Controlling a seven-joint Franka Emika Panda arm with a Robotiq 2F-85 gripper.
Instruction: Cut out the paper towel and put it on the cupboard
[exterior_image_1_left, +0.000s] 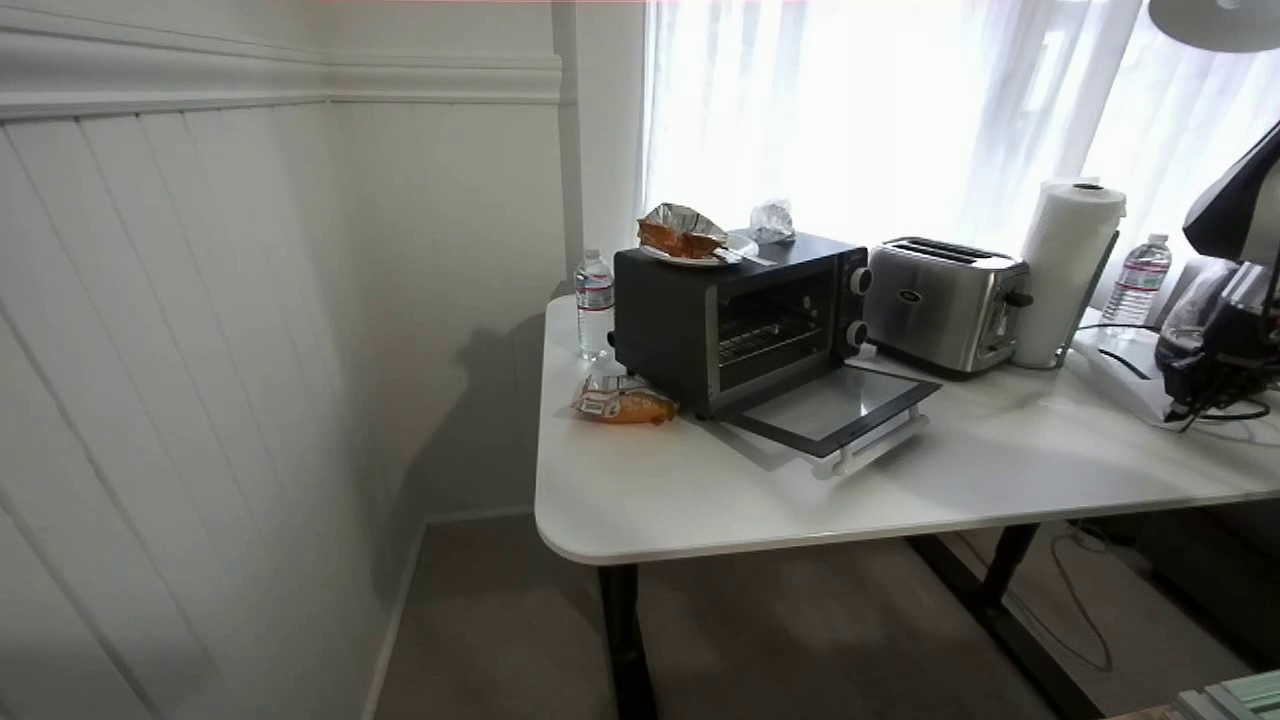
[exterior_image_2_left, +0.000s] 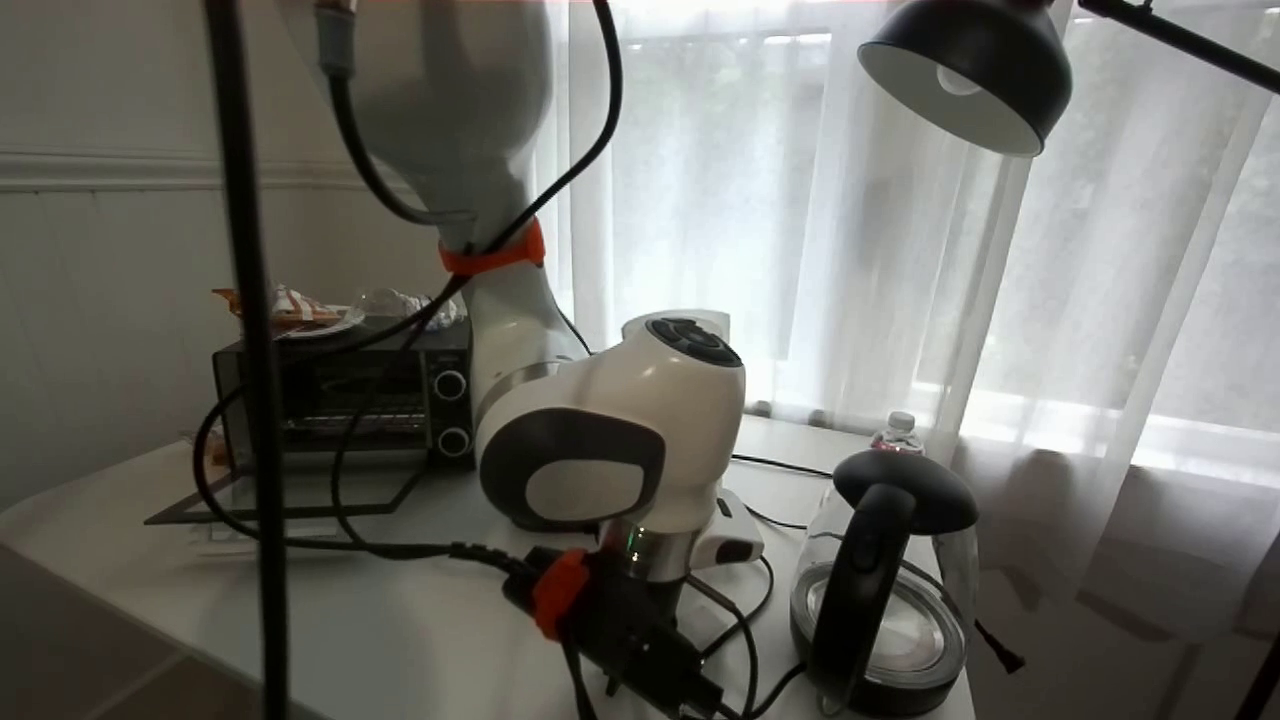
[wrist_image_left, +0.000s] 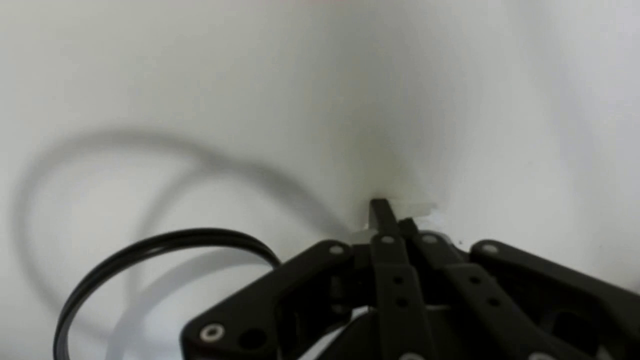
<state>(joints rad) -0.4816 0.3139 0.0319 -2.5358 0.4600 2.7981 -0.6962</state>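
- Black claw (wrist_image_left: 394, 214): pressed together; no gripped item discernible.
- Paper towel (exterior_image_1_left: 1070, 275): axis vertical; in an exterior view, stands beyond claw, toward table's (exterior_image_1_left: 700, 500) far edge.

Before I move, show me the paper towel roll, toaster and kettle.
Paper towel roll (exterior_image_1_left: 1065, 275), in an exterior view: its side.
Toaster (exterior_image_1_left: 938, 310), in an exterior view: its silver side.
Kettle (exterior_image_2_left: 864, 588), in an exterior view: its handle.
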